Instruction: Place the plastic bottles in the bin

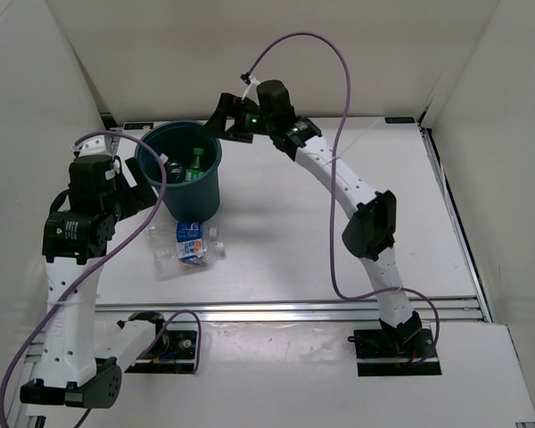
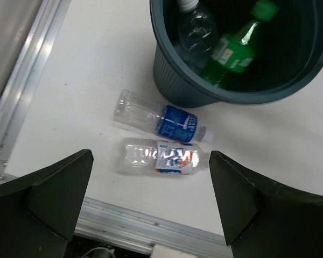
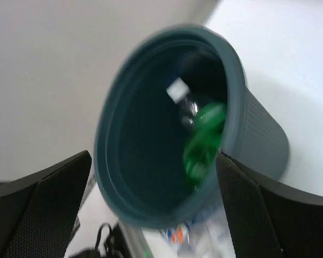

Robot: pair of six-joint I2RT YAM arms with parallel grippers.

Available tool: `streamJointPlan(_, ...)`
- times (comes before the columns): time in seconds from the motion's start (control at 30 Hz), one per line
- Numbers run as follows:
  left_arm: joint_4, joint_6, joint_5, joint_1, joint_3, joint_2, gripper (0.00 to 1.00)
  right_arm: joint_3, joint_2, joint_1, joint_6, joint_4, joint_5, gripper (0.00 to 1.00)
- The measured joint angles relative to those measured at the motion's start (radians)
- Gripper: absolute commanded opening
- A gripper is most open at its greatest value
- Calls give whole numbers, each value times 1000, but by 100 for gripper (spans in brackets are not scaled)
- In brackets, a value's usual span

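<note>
1. My left fingers [image 2: 54, 199] stand wide apart and empty, hovering above two plastic bottles that lie on the white tabletop [image 2: 86, 80]. My right fingers [image 3: 48, 199] are also wide and empty, at the far side of the dark teal round plastic bin [image 2: 177, 80], facing its mouth.
2. In the bin: a translucent green bottle [image 2: 231, 51] and a clear bottle with a white cap [image 2: 196, 27].
3. Not yet in: a clear bottle with a blue label [image 2: 169, 121], just beside the bin's base, and a clear bottle with a blue, white and orange label [image 2: 164, 158] on its near side. They lie side by side; I cannot tell whether they touch.
4. Risk: closing on one probably nudges the other. Both look round and light, so either may roll or squirt out.
5. Risk: a finger reaching behind the blue-label bottle may strike the bin wall and shove or tip it.
6. Risk: both arms at the rim together may clash.
7. Edges: an aluminium rail [image 1: 294, 312] runs along the near side. The nearer bottle has bare tabletop between it and the rail, so that looks the easier approach.
</note>
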Motion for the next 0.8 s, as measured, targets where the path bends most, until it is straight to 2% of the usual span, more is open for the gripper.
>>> streamJointPlan(0.1,34,-84,7,0,-38,-14,100,-122,-143,-32,-53,-112,14,100)
streamJointPlan(0.2,88,-268,51,2,-174,-81,100,-133,-289,-99,-94,-195,25,100)
streamJointPlan(0.37,236,-741,133,3,-626,-349,100,-133,-517,-196,-154,-264,40,100)
streamJointPlan(0.47,299,-1049,135,3,-899,-558,100,-158,-594,-179,-184,-298,26,100)
streamJointPlan(0.53,305,-1210,125,3,-1006,-652,100,-177,-605,-163,-203,-333,12,100)
streamJointPlan(0.63,329,-1345,109,3,-1050,-669,100,-206,-579,-153,-231,-404,-5,100)
streamJointPlan(0.8,394,-1434,98,3,-1043,-533,100,-274,-526,-166,-267,-511,-20,100)
